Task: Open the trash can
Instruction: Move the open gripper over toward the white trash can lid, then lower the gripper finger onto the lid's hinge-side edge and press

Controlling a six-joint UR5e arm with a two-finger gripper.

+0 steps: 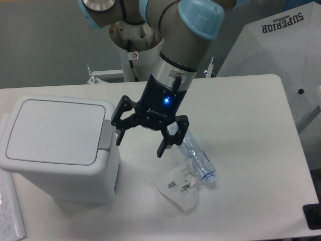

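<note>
The trash can [57, 150] is a large white boxy bin standing at the left of the table. Its flat lid [55, 131] lies shut, and a grey push-button tab [107, 135] sits on its right rim. My gripper [140, 142] hangs open and empty just right of the tab, its left finger [120, 135] close beside the tab, with no contact showing. The fingers point down toward the table.
A crushed clear bottle [197, 155] lies on the table right of the gripper. A crumpled clear wrapper [179, 188] lies in front of it. A white umbrella [281, 45] stands at the back right. A flat white object [10, 211] lies at the front left edge.
</note>
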